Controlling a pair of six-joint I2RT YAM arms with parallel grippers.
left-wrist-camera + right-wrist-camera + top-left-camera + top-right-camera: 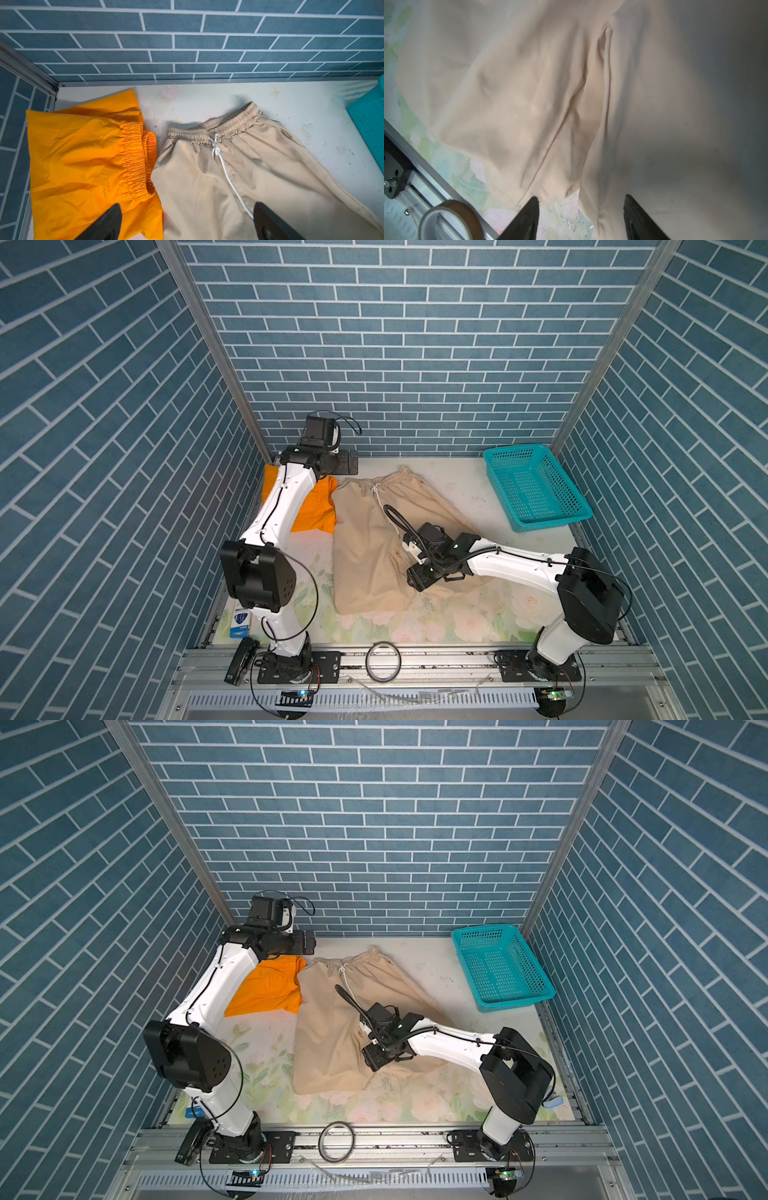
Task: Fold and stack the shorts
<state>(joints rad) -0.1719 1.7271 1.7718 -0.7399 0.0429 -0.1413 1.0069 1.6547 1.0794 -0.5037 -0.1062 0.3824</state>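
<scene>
The beige shorts (365, 547) (328, 1019) lie spread on the middle of the table, waistband towards the back wall, white drawstring (223, 166) trailing down the front. The orange shorts (318, 510) (270, 986) lie folded at the back left, touching the beige pair and partly hidden under my left arm. My left gripper (348, 462) (187, 205) hovers open by the back wall, above both waistbands, holding nothing. My right gripper (413, 580) (581, 197) stands open low over the beige shorts' (519, 93) leg hems; one leg's edge lies between its fingers, ungripped.
A teal perforated basket (536, 489) (500, 969) stands empty at the back right. A tape roll (383, 662) (450, 220) rests on the aluminium rail at the table's front edge. A small blue-and-white pack (241, 620) lies at the front left. Brick-patterned walls close three sides.
</scene>
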